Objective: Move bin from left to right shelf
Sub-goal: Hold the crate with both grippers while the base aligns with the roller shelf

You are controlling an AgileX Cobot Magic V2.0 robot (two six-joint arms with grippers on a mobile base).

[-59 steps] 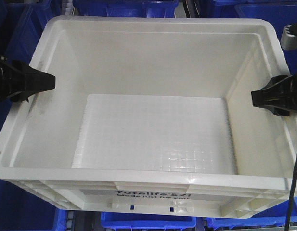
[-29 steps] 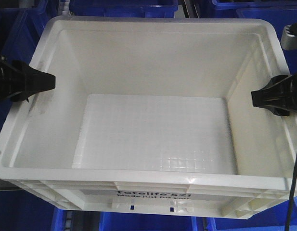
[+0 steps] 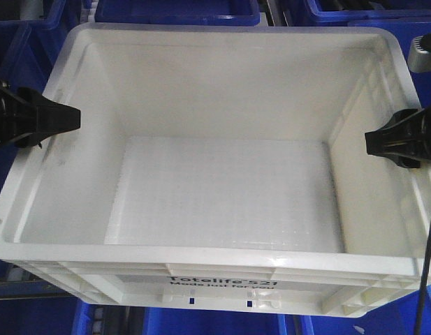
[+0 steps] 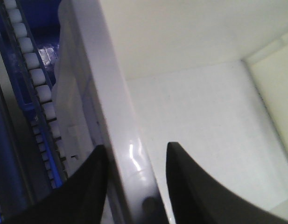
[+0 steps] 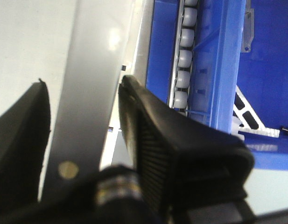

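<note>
A large white empty bin (image 3: 222,35) fills the front view, with blue bins behind and below it. My left gripper (image 3: 61,120) is shut on the bin's left wall, one finger inside and one outside. In the left wrist view the rim (image 4: 106,93) passes between the black fingers of the left gripper (image 4: 134,151). My right gripper (image 3: 383,139) is shut on the bin's right wall. In the right wrist view the rim (image 5: 94,56) runs between the fingers of the right gripper (image 5: 83,86).
Blue bins (image 3: 177,10) stand behind the white bin and more blue bins (image 3: 215,322) show below its front. A roller rail (image 4: 29,70) runs outside the left wall. Another roller rail (image 5: 186,51) and a blue bin (image 5: 270,56) lie outside the right wall.
The blue bins and the grey shelf edge at the lower left have shifted in view behind the white bin. The bin stays fixed between both grippers, and both grips are unchanged.
</note>
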